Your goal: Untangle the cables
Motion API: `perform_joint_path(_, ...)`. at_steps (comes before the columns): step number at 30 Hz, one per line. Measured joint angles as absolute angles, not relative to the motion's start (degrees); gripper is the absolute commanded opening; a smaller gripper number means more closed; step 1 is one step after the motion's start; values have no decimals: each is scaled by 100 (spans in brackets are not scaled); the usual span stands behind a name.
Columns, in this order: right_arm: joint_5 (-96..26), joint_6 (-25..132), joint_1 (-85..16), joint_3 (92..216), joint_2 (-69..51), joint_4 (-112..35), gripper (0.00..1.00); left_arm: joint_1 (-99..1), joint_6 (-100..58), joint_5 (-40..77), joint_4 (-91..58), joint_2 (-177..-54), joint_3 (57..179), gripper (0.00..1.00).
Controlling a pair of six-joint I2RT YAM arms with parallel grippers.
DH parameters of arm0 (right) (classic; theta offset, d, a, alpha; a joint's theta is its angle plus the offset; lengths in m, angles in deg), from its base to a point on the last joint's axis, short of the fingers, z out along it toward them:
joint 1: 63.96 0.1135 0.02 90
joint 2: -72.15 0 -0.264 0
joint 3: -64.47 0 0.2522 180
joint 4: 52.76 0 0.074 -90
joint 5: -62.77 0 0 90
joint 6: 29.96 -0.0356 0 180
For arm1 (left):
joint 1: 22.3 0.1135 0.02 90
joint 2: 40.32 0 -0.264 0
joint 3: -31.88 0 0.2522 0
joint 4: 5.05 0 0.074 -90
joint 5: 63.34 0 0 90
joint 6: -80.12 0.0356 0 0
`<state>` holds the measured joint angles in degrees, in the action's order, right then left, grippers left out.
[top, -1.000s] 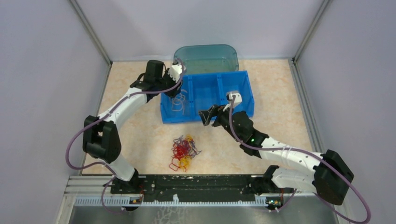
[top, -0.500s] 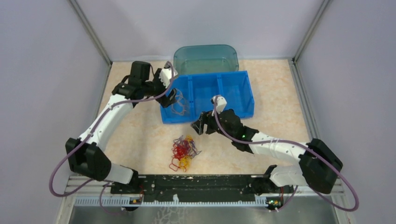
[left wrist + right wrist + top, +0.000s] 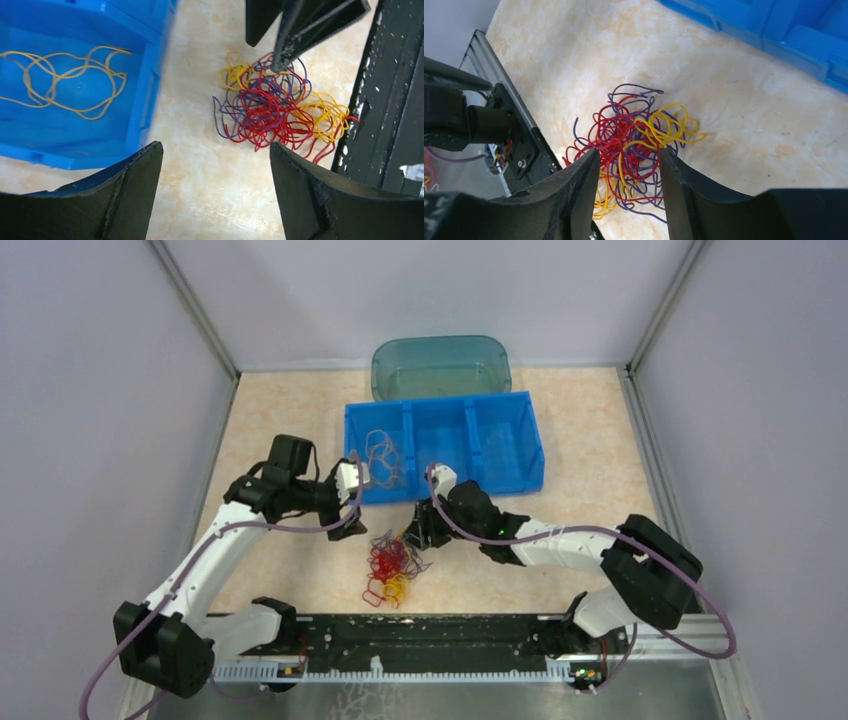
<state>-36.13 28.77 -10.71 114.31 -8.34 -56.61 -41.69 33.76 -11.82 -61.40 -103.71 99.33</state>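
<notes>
Top: tangled clump of thin red, yellow and purple cables (image 3: 393,565) lies on beige marbled table (image 3: 280,410), near blue plastic bin (image 3: 520,472). Left wrist: left gripper (image 3: 215,200) spread wide, empty. Right wrist: right gripper (image 3: 629,195) partly spread, straddling clump, nothing clamped.

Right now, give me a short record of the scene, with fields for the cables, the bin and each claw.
cables: one tangled red, yellow and purple clump on the table, between the blue bin and the arm bases
blue bin: one yellow strand lying loose in its left compartment
left claw: open, empty, above the table beside the clump
right claw: open, tips lowered at the clump's far edge; contact unclear
</notes>
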Motion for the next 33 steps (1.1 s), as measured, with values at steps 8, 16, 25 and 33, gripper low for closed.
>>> perform_joint_path(8, -3935, 2903, -1071, 11591, -1123, -5716, 7, -4252, 4021, -1289, -6225, -10205, 9421, 77)
perform_joint_path(16, -3937, 2901, -1071, 11772, -1024, -5606, 0, -4473, 4272, -1381, -6120, -9917, 9135, 73)
perform_joint_path(25, -4053, 2785, -1077, 11964, -290, -5670, 0, -4639, 3715, -1888, -5312, -9740, 9135, 70)
perform_joint_path(33, -4252, 2488, -1084, 12115, -12, -5945, 0, -4762, 2570, -2303, -4558, -9794, 9369, 66)
